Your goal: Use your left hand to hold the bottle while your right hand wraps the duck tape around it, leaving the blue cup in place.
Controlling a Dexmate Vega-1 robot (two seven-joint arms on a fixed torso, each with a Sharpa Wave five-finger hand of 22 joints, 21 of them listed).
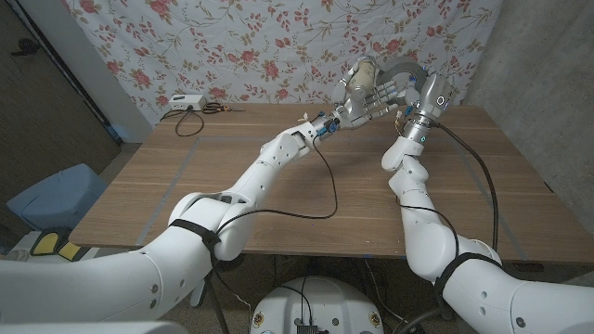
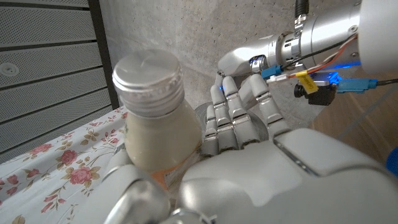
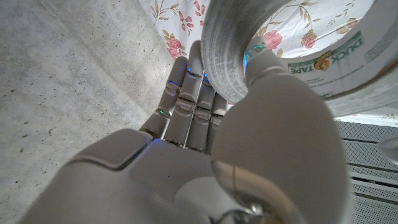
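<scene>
Left hand (image 1: 365, 96) around bottle (image 1: 361, 71)

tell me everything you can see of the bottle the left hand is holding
The bottle is small, with a silver threaded screw cap, closed, and a cream, cloudy body that looks like plastic; a trace of orange shows low on it. The left hand is opening around the body, raised well above the wooden table near the far right, cap end clear of the fingers. The right hand holds the roll of grey duck tape close beside it; whether tape touches the bottle cannot be told.
</scene>
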